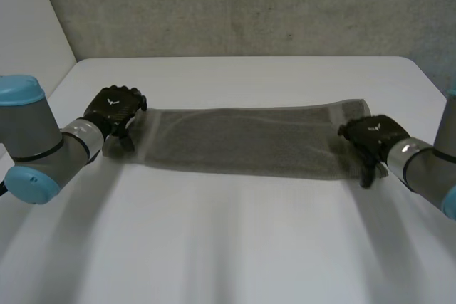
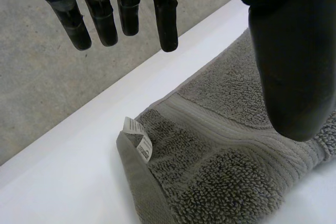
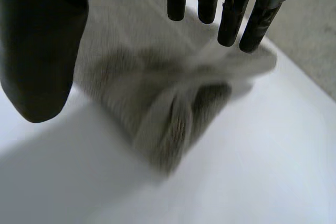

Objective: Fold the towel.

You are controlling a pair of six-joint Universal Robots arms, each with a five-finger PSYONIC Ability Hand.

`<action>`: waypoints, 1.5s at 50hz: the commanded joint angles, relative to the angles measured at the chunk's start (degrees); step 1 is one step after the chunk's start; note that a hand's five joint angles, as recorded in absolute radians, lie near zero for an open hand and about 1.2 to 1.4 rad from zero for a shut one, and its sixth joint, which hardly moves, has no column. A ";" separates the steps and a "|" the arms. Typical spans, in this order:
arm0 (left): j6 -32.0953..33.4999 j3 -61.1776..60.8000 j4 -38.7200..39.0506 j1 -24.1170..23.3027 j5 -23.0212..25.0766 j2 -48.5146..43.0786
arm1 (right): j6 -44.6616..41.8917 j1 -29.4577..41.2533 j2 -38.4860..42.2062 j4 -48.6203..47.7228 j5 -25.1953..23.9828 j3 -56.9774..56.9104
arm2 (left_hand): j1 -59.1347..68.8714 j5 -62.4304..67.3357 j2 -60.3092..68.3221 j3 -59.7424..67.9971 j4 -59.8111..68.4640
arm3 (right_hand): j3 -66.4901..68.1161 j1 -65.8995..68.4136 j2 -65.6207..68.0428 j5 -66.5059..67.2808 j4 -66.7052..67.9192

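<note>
A grey towel lies as a long folded strip across the white table. My left hand hovers over the towel's left end, open. In the left wrist view its straight fingers and thumb stand apart above the towel, which has a white label at its corner. My right hand is at the towel's right end, open. In the right wrist view its fingers and thumb are spread above the bunched end of the towel, holding nothing.
A grey concrete wall stands behind the table's far edge. Bare white table stretches in front of the towel towards the near edge.
</note>
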 commanded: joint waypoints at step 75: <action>-0.17 -4.84 4.24 -0.19 -0.18 5.00 | -6.31 37.02 29.48 0.35 11.17 -49.14 | -3.09 -1.86 -2.86 -3.03 -3.36 | -3.65 -3.75 -3.47 -3.22 -4.18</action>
